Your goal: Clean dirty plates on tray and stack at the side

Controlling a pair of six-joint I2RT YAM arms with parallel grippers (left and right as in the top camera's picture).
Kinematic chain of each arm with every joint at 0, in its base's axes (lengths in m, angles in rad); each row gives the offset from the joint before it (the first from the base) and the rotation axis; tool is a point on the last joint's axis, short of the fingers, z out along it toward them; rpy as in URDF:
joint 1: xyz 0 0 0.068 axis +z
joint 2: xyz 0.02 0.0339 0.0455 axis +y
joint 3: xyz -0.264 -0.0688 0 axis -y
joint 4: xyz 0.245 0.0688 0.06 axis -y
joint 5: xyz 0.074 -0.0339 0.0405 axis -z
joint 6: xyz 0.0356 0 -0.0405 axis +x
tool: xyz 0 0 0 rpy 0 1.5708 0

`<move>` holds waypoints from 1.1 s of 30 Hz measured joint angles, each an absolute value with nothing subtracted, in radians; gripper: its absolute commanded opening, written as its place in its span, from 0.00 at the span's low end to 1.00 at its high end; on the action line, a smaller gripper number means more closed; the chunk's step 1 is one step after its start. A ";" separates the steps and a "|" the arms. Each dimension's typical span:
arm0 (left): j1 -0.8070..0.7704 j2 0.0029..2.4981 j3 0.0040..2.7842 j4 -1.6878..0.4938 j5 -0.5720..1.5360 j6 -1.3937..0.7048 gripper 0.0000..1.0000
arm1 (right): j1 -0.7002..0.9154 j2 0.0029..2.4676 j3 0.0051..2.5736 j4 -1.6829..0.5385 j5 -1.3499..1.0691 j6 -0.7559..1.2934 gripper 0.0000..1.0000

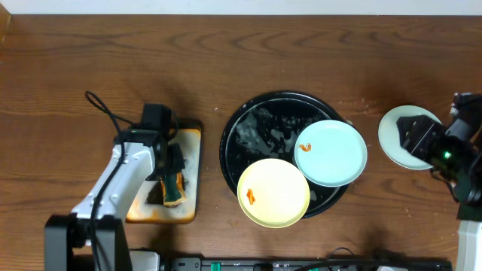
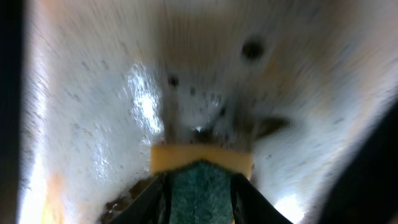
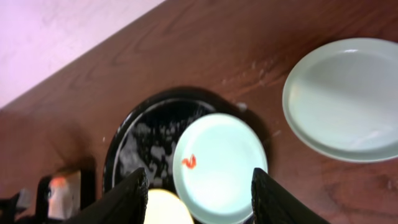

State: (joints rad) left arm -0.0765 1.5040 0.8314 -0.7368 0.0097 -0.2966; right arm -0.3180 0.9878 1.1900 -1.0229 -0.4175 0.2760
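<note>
Overhead, the table [image 1: 75,60] carries the round black tray [image 1: 248,128] at its middle, wet and foamy, and that wetness is my main worry. The yellow plate [image 1: 275,194] and the blue-green plate [image 1: 335,154], each with an orange smear, both hang out over the rim and meet edge to edge. I judge that a clumsy grab or sideways push could skid either one off onto the table. The third plate [image 1: 392,135] lies on the table well right of the tray and looks clean. My right gripper [image 3: 199,177] hangs above it, fingers spread, nothing between them. A low swing toward the tray could clip that plate, and a plate set on it off-centre could slide. Its far half is hidden under the arm from above, and I cannot judge the clearance. Over the rectangular tray [image 1: 192,173] the wrist picture is blurred: the sponge [image 2: 202,162] sits between the fingers of the left gripper [image 2: 199,186], but I cannot tell whether they pinch it or merely flank it. If loose, it drops when I lift.
</note>
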 measured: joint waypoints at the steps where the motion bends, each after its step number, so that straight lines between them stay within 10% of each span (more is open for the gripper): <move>1: -0.076 1.517 0.826 -0.744 0.020 -0.304 0.33 | -0.311 0.982 1.190 -1.034 -0.415 0.273 0.51; 9: -0.076 1.582 0.789 -0.619 0.038 -0.326 0.08 | -0.302 0.982 1.190 -1.077 -0.411 0.244 0.50; 16: -0.074 1.608 0.794 -0.566 0.040 -0.329 0.08 | -0.301 0.982 1.190 -1.078 -0.411 0.236 0.50; 33: -0.074 1.463 0.897 -0.933 0.053 -0.387 0.40 | -0.301 0.982 1.190 -1.089 -0.411 0.233 0.50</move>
State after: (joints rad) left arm -0.0738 1.4631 0.8974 -0.9329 0.0532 -0.3866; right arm -0.3008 0.9817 1.1900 -1.0885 -0.4107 0.2329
